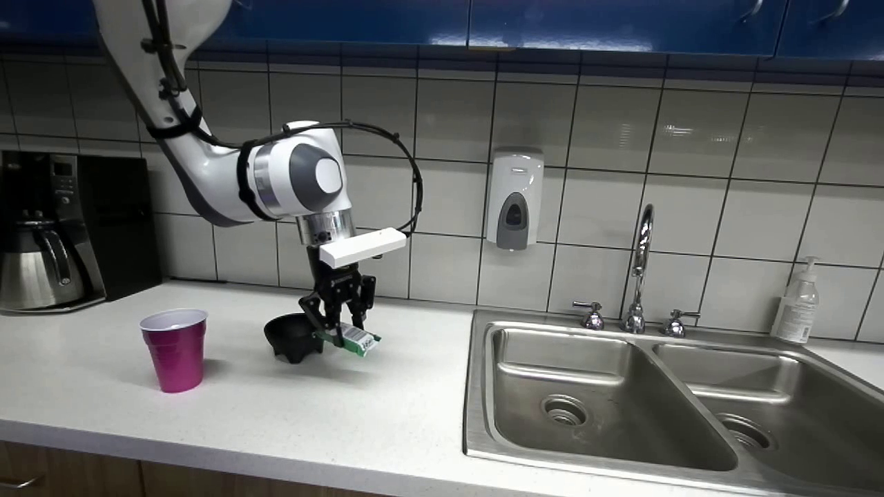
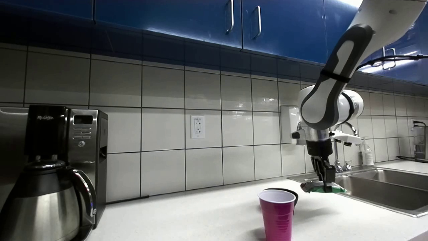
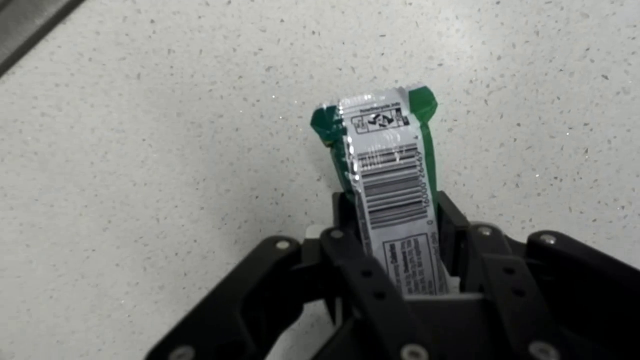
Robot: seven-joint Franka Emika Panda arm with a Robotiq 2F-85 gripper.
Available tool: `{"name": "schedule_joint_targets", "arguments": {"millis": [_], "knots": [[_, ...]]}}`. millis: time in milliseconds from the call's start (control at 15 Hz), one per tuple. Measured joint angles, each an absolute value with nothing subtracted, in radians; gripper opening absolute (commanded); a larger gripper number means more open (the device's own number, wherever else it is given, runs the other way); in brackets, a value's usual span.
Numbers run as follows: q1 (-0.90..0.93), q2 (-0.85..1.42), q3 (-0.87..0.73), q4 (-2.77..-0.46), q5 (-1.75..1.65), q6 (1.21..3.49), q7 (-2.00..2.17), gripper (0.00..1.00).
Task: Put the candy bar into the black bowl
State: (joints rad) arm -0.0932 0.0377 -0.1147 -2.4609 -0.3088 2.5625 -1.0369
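Observation:
The candy bar [image 1: 362, 339], in a green wrapper with a white barcode panel, is held between the fingers of my gripper [image 1: 349, 333]. In the wrist view the candy bar [image 3: 392, 180] sticks out past both fingertips [image 3: 397, 215], which touch its sides. In an exterior view the bar [image 2: 337, 188] lies across the fingers, roughly level, above the counter with a shadow below. The black bowl [image 1: 293, 336] stands on the counter right beside the gripper in an exterior view. It shows only as a dark rim [image 2: 290, 190] behind the cup elsewhere. The bowl is out of the wrist view.
A magenta plastic cup [image 1: 178, 353] stands near the bowl and also shows in an exterior view [image 2: 278, 216]. A double sink [image 1: 476, 386] is set into the counter [image 1: 311, 414]. A coffee maker [image 1: 117, 221] stands at the far end. Tiled wall runs behind, with blue cabinets [image 1: 359, 24] above.

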Motion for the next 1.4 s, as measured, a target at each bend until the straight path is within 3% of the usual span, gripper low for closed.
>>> {"name": "schedule_joint_targets", "arguments": {"millis": [1400], "knots": [[0.017,0.009,-0.01,-2.374,-0.481,2.425,-0.845,0.17]]}}
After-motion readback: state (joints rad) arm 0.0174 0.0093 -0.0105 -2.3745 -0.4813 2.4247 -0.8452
